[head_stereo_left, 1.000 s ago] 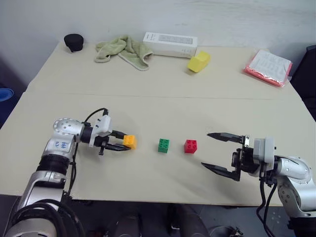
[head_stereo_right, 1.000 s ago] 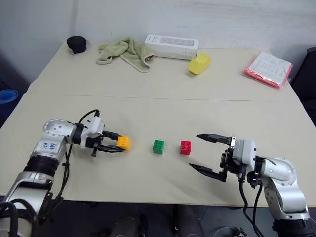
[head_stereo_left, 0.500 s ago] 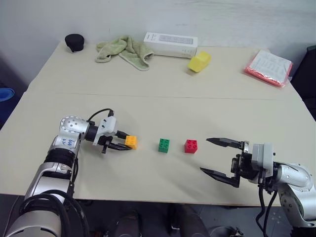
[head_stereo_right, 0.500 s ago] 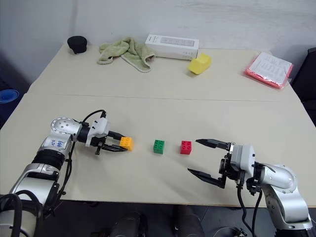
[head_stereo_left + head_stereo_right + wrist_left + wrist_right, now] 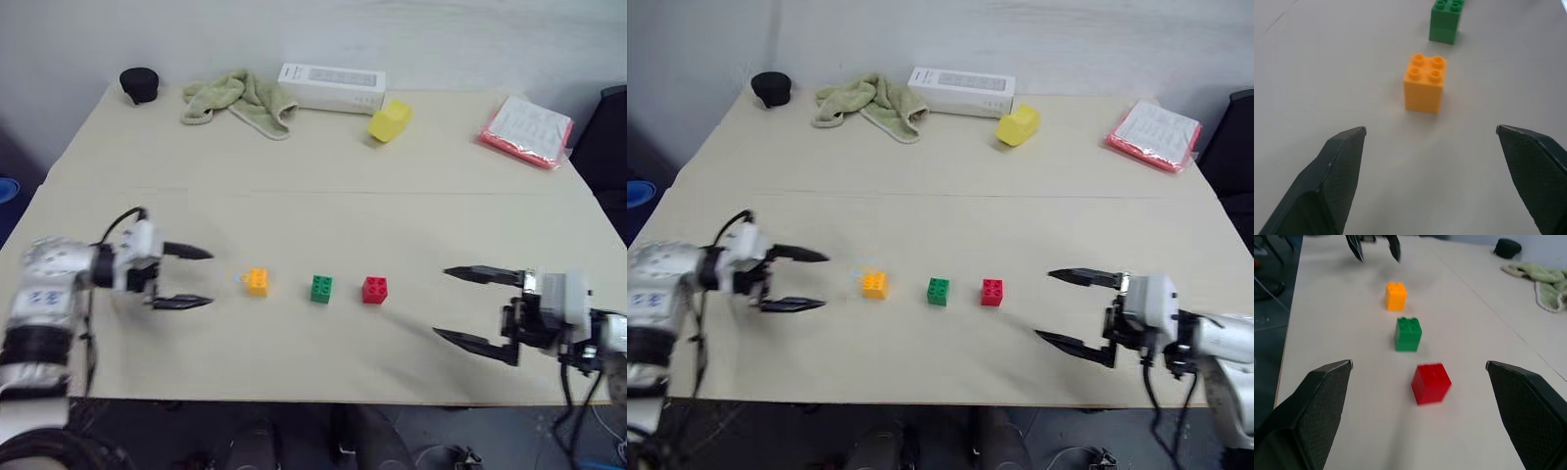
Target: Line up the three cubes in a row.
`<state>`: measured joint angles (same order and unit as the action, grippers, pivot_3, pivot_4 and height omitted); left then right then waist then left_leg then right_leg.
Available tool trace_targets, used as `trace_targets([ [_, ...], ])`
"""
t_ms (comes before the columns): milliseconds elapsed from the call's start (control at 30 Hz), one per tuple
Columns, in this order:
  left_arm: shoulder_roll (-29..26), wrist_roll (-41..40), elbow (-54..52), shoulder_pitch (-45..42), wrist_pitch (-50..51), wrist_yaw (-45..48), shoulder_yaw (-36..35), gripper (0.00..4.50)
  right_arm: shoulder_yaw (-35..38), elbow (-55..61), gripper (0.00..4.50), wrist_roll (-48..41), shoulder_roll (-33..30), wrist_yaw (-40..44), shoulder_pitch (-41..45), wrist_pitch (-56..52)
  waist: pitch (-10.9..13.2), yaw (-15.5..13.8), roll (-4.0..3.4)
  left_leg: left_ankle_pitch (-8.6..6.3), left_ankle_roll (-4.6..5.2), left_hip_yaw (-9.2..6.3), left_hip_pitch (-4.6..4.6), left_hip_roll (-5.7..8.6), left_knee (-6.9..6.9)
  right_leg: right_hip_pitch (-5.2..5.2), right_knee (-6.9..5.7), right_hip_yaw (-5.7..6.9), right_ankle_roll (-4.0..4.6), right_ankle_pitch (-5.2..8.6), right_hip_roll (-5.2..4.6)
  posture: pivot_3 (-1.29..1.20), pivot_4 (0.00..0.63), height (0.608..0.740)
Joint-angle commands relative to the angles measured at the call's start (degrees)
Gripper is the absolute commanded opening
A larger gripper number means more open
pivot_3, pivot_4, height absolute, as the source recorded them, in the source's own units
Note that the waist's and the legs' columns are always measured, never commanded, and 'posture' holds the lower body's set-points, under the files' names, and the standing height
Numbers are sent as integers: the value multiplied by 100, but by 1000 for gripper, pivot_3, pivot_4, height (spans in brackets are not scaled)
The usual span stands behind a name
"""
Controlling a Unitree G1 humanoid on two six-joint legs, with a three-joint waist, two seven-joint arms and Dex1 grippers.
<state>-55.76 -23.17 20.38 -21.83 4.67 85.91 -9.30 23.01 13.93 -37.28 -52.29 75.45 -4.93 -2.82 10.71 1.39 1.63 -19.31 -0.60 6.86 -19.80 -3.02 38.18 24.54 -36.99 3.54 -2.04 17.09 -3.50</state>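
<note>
The left gripper [image 5: 196, 277] has let go of the orange-yellow cube [image 5: 257, 282] and drawn back to the left, its jaws now spread wide and clear of the brick, where a moment ago they were shut on it. The cube stands alone on the counter [image 5: 323, 186], studs up, just right of the open jaws.

To its right sit the green cube [image 5: 321, 288] and then the red cube [image 5: 374, 290], the three apart from one another but evenly spaced along one line near the front edge. By the look of it the row is made and the task is at or near its end; the red cube appears turned slightly against the other two, which may or may not matter.

The right gripper [image 5: 468, 305] hangs well right of the red cube, jaws wide and empty, and has also pulled away toward the right.

At the far edge lie a black cap [image 5: 139, 84], a green cloth [image 5: 235, 99], a white box [image 5: 331, 87], a pale-yellow block [image 5: 389, 120] and a red-edged packet of paper [image 5: 526, 129]. Print on the box and packet is too small to read; no brand can be made out.
</note>
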Motion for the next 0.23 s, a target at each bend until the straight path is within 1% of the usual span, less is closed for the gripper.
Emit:
trace_targets([
  [33, -436, -254, -662, 606, 367, -140, -735, 4494, 447, -461, 4500, -115, -368, 484, 148, -1, 0, -4, 2, -6, 13, -3, 5, 1, 0, -6, 1, 1, 0, 0, -1, 0, 150, 740],
  [133, -454, -132, -874, 1318, 55, -253, -1061, 4494, 351, -920, 4500, 8, -480, 706, 480, 124, -2, 1, -8, -19, 31, -2, 41, 8, -12, -32, 3, -3, 1, 1, -8, 0, 150, 740],
  [233, -343, -199, -1050, 1622, 125, -492, -1224, 4494, 169, -1185, 4500, 32, -325, 642, 813, 69, 1, 3, -12, -20, 27, 0, 42, 5, -16, -29, 1, -3, 5, 3, -6, 0, 150, 740],
])
